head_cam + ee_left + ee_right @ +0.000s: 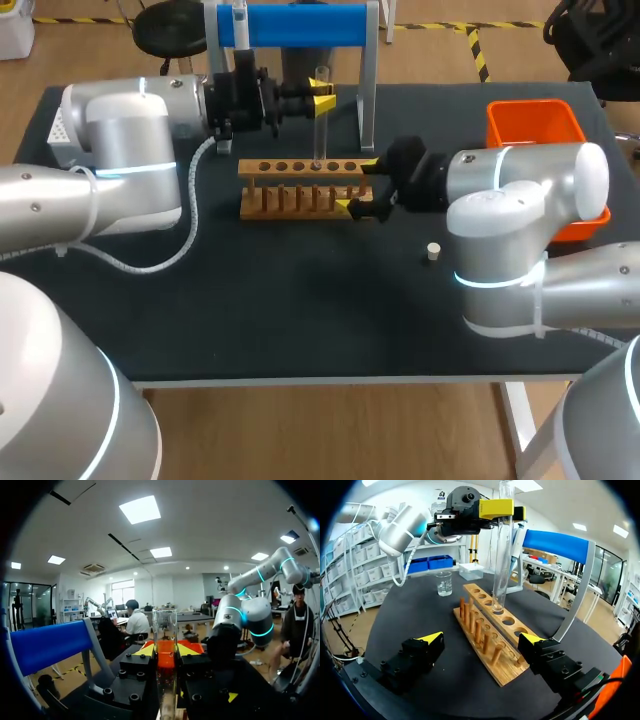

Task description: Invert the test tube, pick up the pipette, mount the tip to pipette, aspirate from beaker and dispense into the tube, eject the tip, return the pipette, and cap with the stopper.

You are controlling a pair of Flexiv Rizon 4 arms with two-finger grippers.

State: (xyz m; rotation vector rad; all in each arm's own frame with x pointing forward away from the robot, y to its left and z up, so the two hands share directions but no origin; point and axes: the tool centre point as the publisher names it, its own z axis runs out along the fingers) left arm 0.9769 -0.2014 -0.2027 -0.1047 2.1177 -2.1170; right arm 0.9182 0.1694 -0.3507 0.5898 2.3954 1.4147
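Glass tube stands upright, gripped near its top by our left tool, its bottom at a hole in the wooden rack. Our right tool sits open astride the rack's end.

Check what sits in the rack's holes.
One test tube, gripped by the left hand, has its lower end in a middle hole of the rack. Other holes look empty; its depth is hidden.

Orange bin at the dark table's right side, wooden rack at centre.
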